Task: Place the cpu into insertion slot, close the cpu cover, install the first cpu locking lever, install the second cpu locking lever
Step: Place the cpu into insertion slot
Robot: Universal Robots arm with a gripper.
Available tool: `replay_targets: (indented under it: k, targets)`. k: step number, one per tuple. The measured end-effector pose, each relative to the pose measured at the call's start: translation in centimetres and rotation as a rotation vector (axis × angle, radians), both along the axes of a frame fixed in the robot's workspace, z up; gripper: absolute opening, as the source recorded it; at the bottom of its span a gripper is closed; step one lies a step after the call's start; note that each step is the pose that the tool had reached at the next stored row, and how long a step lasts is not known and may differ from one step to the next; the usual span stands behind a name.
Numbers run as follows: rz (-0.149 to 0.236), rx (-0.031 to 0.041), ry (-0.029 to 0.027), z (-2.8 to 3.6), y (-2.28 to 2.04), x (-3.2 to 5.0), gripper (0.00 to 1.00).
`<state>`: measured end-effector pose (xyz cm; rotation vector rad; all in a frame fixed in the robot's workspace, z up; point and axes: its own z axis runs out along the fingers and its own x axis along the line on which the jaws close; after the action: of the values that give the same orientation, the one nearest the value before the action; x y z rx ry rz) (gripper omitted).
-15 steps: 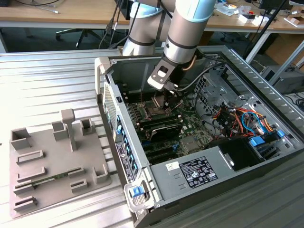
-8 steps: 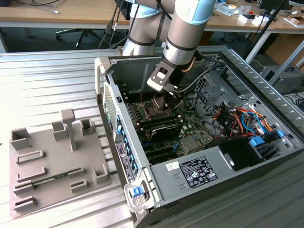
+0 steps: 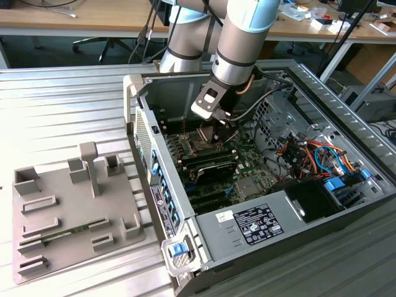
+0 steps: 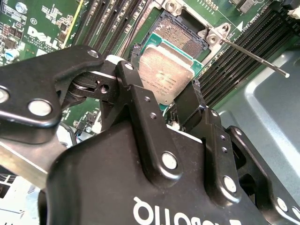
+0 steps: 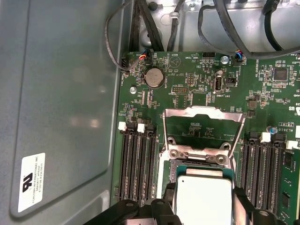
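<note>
Inside an open computer case (image 3: 162,185) lying on a ribbed metal worktop (image 3: 62,105): robot arm (image 3: 238,43) reaching down over the motherboard (image 5: 197,89). On the exterior view's left, just beside the case, a grey fixture tray (image 3: 62,210) with raised slots and posts. Toward the exterior view's right, within the case, a labelled power supply (image 3: 260,223) and a tangle of orange and blue wires (image 3: 315,154).

Around the work area, in the first wrist view: black cables (image 5: 142,21) draped past the board's edge, a coin battery (image 5: 154,77) near them, banks of black memory slots (image 5: 136,161) on both sides of the socket, and a plain grey case wall (image 5: 61,93) bearing a white label (image 5: 33,180). Beyond the socket, cpu cover (image 5: 201,111) swung open and back, green board visible through its window. In the second wrist view, one thin locking lever (image 4: 253,57) unlatched and angled out beside the socket (image 4: 180,35), apart from the fingers.

At the centre, pincer (image 4: 161,80) narrowed onto the cpu (image 4: 166,70), black fingers (image 4: 140,108) set against two opposite edges, dull silver top exposed between them. Chip held over the near part of the socket, pin field bare beyond its far edge; contact with the socket not discernible.
</note>
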<state>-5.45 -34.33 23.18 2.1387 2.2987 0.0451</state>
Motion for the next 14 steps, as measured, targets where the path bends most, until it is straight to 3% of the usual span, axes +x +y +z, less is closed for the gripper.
replay_targets:
  k: [14]
  targets:
    - [0.000,-0.0003,0.0002,-0.36,0.10,-0.10,0.55]
